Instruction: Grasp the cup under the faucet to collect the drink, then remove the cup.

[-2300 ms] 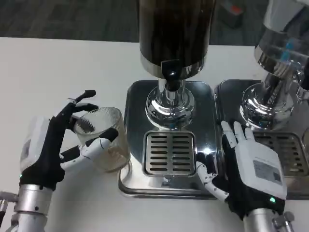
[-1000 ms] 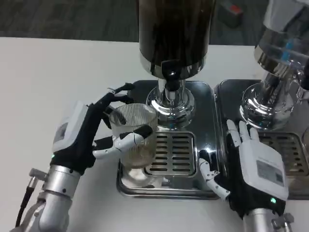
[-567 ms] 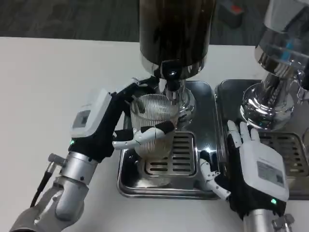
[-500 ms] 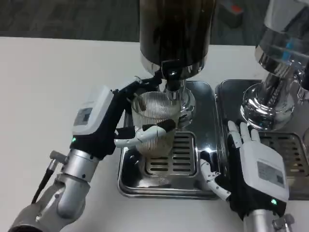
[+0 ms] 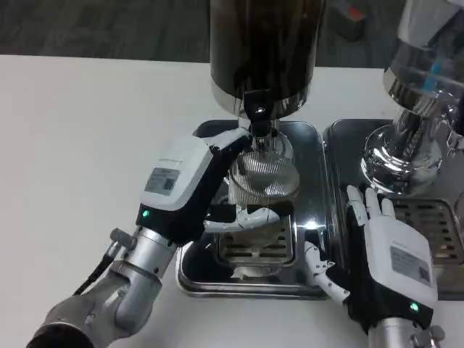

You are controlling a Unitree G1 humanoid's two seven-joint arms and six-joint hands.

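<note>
A ribbed clear glass cup [image 5: 262,190] is held by my left hand [image 5: 190,187], lifted above the drip grate [image 5: 259,246] and directly below the black faucet [image 5: 257,110] of the dark drink dispenser [image 5: 262,47]. The hand's fingers wrap the cup from the left and the thumb crosses its front. The cup looks tilted toward me. My right hand [image 5: 388,261] rests flat with fingers spread at the tray's right edge, holding nothing.
The steel drip tray [image 5: 206,270] sits under the dispenser. A second chrome dispenser [image 5: 413,80] with its own tray [image 5: 442,217] stands at the right. White table [image 5: 80,145] spreads to the left.
My left hand carried the cup through the air from the left over the tray to under the faucet. The right hand stayed nearly still.
</note>
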